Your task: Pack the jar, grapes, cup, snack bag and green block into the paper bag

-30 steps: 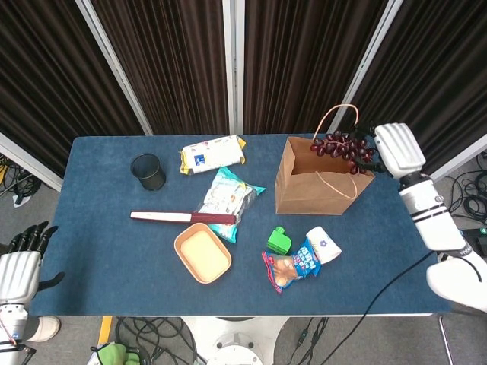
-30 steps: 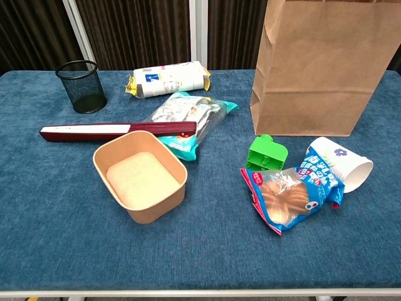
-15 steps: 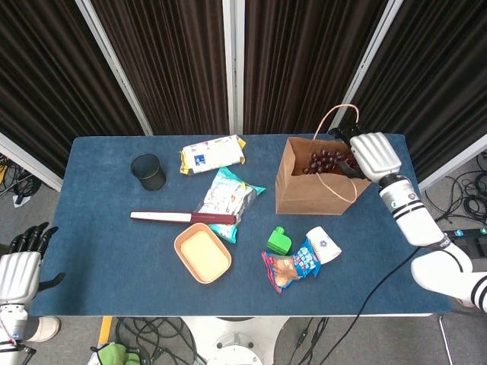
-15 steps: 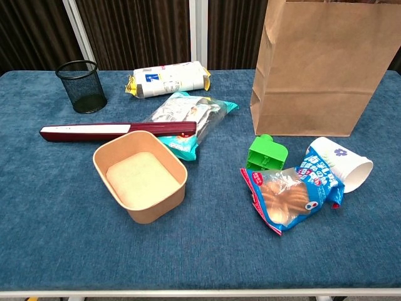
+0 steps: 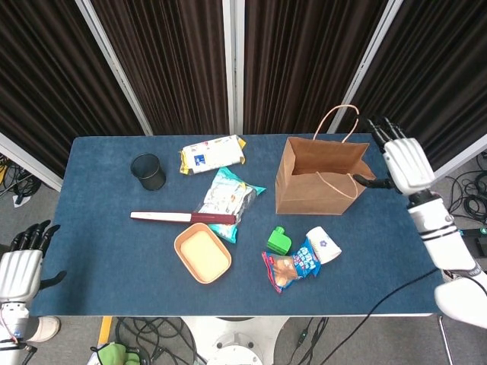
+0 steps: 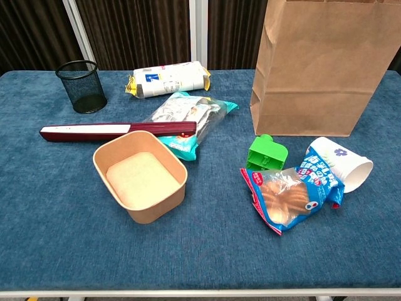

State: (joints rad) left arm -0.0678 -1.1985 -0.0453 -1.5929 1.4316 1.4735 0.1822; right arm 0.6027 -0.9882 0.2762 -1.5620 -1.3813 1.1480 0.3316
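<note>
Nearby, right hand point(image 5: 405, 163) fingers spread beside paper bag point(image 5: 319, 176); cup point(image 5: 323, 244) overlaps snack bag point(image 5: 292, 265).

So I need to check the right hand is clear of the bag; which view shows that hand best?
The head view: the right hand hangs open just beside the paper bag, holding nothing. The chest view shows the bag's front only, no hand.

Head view overhead, far; chest view low, near table point(image 6: 56, 251).
</note>
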